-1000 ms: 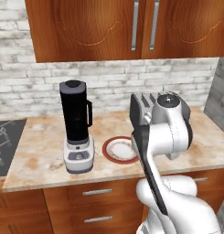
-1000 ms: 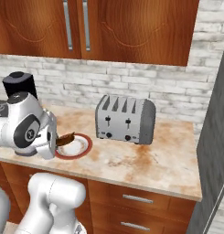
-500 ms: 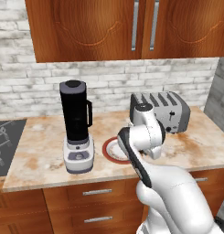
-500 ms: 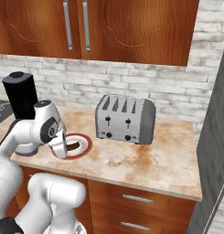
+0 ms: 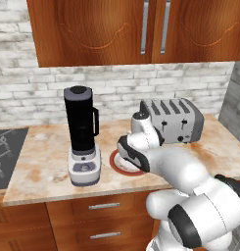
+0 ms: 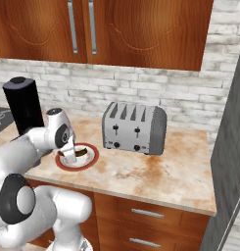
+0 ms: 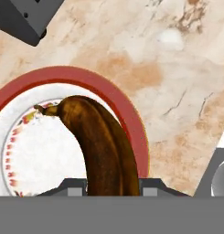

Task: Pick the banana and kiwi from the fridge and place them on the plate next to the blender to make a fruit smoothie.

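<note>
My gripper (image 7: 112,185) is shut on the lower end of the dark brown banana (image 7: 102,146). The banana curves up across the red-rimmed white plate (image 7: 109,89), its stem tip over the white centre. From the right base view, the gripper (image 6: 71,154) hangs low over the plate (image 6: 88,162), and a bit of the banana (image 6: 83,153) pokes out beside it. The plate (image 5: 114,162) lies just right of the black blender (image 5: 82,132). I cannot tell whether the banana touches the plate. The kiwi is out of view. The grey side of the fridge (image 6: 230,147) fills the right edge.
A silver four-slot toaster (image 6: 135,127) stands on the marble counter (image 6: 156,171) right of the plate. Wooden wall cabinets (image 5: 141,29) hang above and drawers sit below the counter edge. A dark cooktop (image 5: 6,157) lies at the far left.
The arm has swung in and dropped from above the toaster side to low over the plate, carrying the banana with it. The gripper has stayed shut.
</note>
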